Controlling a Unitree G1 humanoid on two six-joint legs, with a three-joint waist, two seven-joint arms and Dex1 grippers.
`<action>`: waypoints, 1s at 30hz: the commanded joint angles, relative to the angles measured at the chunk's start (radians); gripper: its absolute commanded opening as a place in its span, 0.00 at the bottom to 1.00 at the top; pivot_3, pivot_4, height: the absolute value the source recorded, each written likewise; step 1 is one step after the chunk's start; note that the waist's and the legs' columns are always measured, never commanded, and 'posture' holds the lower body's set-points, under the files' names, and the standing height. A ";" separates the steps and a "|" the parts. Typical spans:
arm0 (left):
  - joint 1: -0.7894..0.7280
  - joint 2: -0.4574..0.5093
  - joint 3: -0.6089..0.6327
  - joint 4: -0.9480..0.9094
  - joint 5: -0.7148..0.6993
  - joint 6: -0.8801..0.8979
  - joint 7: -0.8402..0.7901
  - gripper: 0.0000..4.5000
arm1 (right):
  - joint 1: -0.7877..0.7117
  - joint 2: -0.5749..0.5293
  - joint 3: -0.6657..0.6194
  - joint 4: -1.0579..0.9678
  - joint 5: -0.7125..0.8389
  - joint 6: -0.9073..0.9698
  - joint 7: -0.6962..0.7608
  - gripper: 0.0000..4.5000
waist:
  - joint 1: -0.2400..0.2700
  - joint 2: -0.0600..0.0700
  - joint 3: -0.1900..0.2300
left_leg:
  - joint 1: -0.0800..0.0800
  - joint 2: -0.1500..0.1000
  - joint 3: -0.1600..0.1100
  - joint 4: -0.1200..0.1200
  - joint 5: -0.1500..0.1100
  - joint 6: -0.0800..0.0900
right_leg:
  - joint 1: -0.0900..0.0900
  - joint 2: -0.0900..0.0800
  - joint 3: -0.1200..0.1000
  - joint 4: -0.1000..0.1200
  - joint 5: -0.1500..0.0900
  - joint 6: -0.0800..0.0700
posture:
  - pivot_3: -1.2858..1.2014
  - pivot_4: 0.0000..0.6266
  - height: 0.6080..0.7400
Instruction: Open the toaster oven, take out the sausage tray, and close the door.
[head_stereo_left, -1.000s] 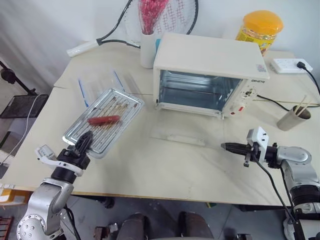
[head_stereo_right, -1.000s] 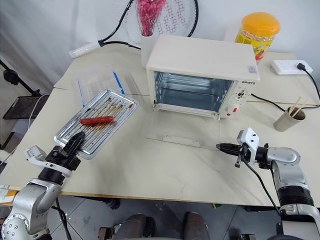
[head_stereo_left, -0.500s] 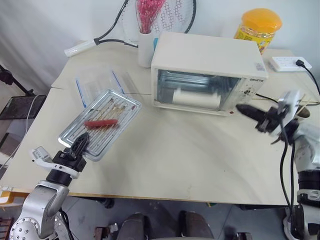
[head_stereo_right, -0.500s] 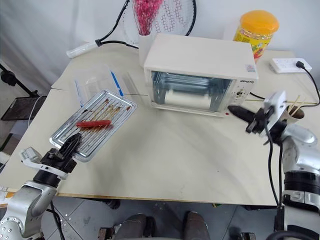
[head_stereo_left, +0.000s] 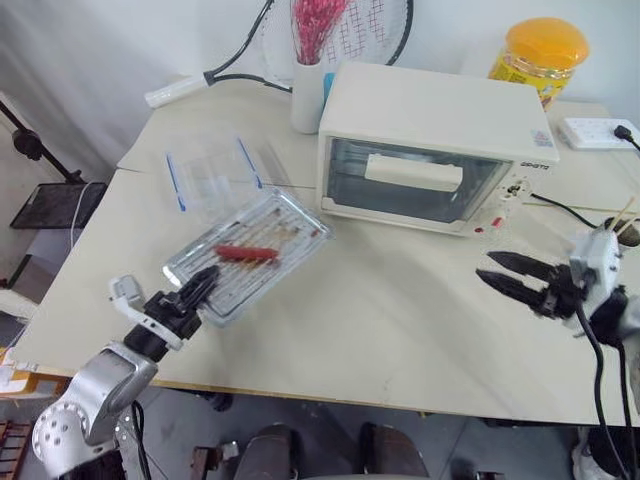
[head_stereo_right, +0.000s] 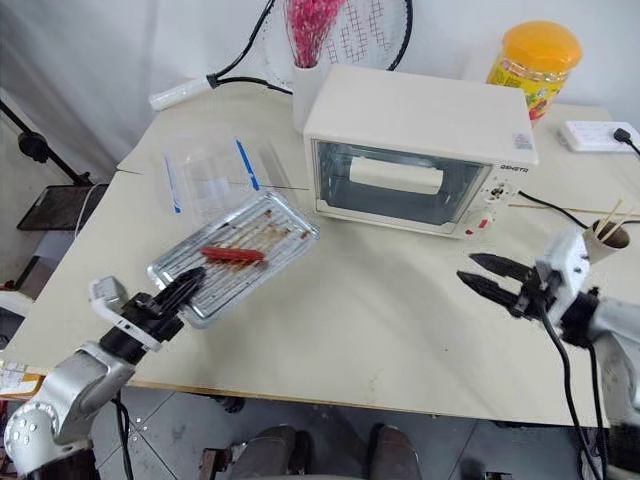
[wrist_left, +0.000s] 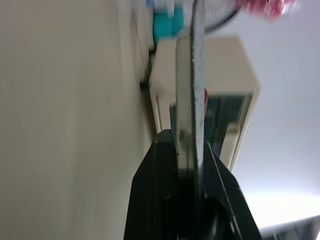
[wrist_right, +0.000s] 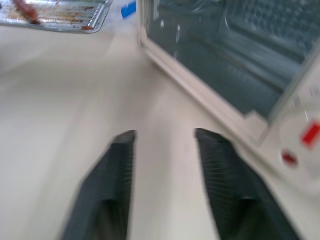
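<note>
The left arm reaches up from the near left corner of the tabletop (head_stereo_left: 380, 320), its forearm slanting forward and to the right. The left pincer (head_stereo_left: 200, 288) is clenched on the near rim of the sausage tray (head_stereo_left: 250, 255); in the left wrist view the two black fingers (wrist_left: 155, 200) pinch the tray's thin metal edge between them. The tray is carried slightly tilted above the tabletop's left part, with the reddish sausage (head_stereo_left: 246, 253) lying across its ridged, stained bottom.

The right arm comes in from the right edge, roughly level, with the right pincer (head_stereo_left: 510, 280) pointing left over the tabletop, in front of and just right of the toaster oven (head_stereo_left: 430, 145). Its two fingers (wrist_right: 115, 180) are spread apart with nothing between them, and bare tabletop shows in the gap.

The toaster oven stands at the back centre, its door (head_stereo_left: 415, 185) shut upright against the front, the white bar handle (head_stereo_left: 413, 172) across the glass. The knobs and red button (head_stereo_left: 493, 222) sit at its right end.

Behind the tray lies a clear plastic container (head_stereo_left: 210, 170) with blue clips. A white cup of pink flowers (head_stereo_left: 310, 90) stands just left of the oven, with a racket (head_stereo_left: 250, 50) behind it. At the back right are a yellow-lidded jar (head_stereo_left: 545, 50) and a white power strip (head_stereo_left: 590, 132), whose black cable (head_stereo_left: 560, 208) runs along the tabletop between oven and right arm.
</note>
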 joint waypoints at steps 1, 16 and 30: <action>-0.066 0.088 -0.075 0.104 -0.028 0.114 -0.064 0.00 | 0.136 0.014 -0.087 -0.121 0.013 -0.072 0.030 0.70 | 0.000 0.000 0.000 | 0.000 0.000 0.000 0.000 0.000 -0.001 | 0.000 0.000 0.000 0.000 0.000 0.000 | 0.52 0.24 1.00; -0.534 0.142 -0.533 0.532 0.150 0.324 -0.238 0.00 | 0.596 0.160 -0.285 -0.334 0.115 -0.140 0.066 0.99 | -0.002 0.000 0.000 | 0.000 -0.001 0.003 -0.002 0.002 -0.002 | -0.005 0.001 0.005 0.004 0.000 0.000 | 0.52 0.24 1.00; -0.704 -0.046 -0.606 0.638 0.703 0.307 -0.527 0.00 | 0.694 0.210 -0.279 -0.456 0.116 -0.143 -0.036 0.99 | 0.005 0.002 -0.001 | 0.001 0.000 0.008 -0.003 0.002 -0.004 | -0.008 0.002 0.009 0.004 0.000 0.001 | 0.52 0.24 1.00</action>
